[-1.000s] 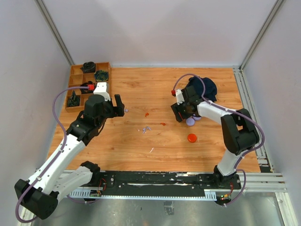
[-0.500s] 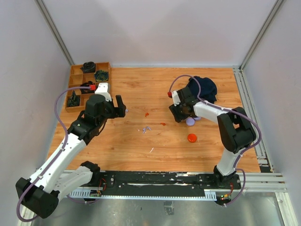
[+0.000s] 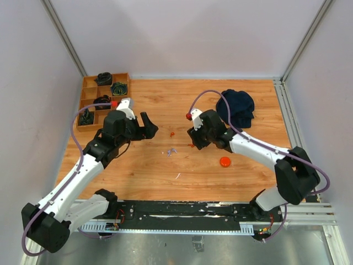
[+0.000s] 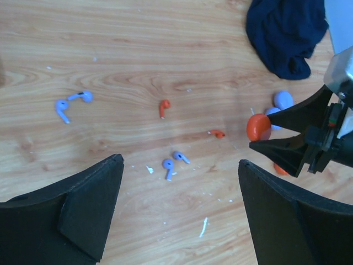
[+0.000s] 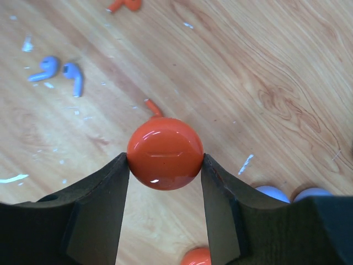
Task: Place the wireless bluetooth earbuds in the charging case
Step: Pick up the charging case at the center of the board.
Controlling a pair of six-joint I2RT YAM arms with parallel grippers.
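Note:
My right gripper (image 5: 164,165) is shut on a round orange-red charging case (image 5: 164,153), held above the wood just over an orange-red earbud (image 5: 153,107). The left wrist view shows the same case (image 4: 257,126) between those fingers. A second orange-red case (image 3: 225,162) lies on the table, and two lilac cases (image 4: 283,99) lie behind the right gripper (image 3: 194,139). Lilac earbuds (image 4: 168,165) and orange-red earbuds (image 4: 163,107) are scattered mid-table, with a lilac pair (image 4: 62,107) further left. My left gripper (image 4: 176,221) hangs open and empty above them, left of centre (image 3: 149,128).
A navy cloth (image 3: 236,107) is bunched at the back right. A wooden compartment tray (image 3: 91,102) with dark parts stands at the back left. White flecks (image 4: 204,226) dot the wood. A metal rail (image 3: 287,110) runs along the right edge.
My right gripper has closed on the orange-red case and swung left, away from the lilac cases. The left gripper has shifted slightly right and stayed open.

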